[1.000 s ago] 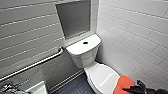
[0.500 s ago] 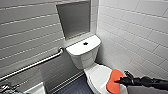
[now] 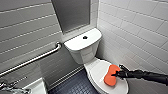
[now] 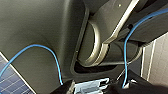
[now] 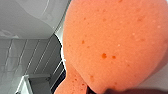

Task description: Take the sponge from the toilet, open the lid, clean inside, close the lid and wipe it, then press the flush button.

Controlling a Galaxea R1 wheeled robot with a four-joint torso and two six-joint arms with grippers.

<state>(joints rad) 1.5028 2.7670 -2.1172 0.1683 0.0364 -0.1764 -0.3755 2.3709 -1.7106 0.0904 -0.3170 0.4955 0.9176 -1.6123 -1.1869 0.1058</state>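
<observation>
sponge (image 3: 111, 75) bright orange | toilet (image 3: 83, 51) glossy white | flush button (image 3: 85, 37) dark | floor (image 3: 75, 86) dark blue, gridded | wall tiles (image 3: 140, 30) pale grey, brick-pattern | rail (image 3: 37, 58) silver

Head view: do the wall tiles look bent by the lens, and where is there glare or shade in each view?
Head view: yes, tile lines fan and tilt toward the edges; the grab bar and toilet tank catch pale shine. Right wrist view: the sponge looms large, evenly lit. Left wrist view: dim, mostly the robot's own dark parts.
</observation>
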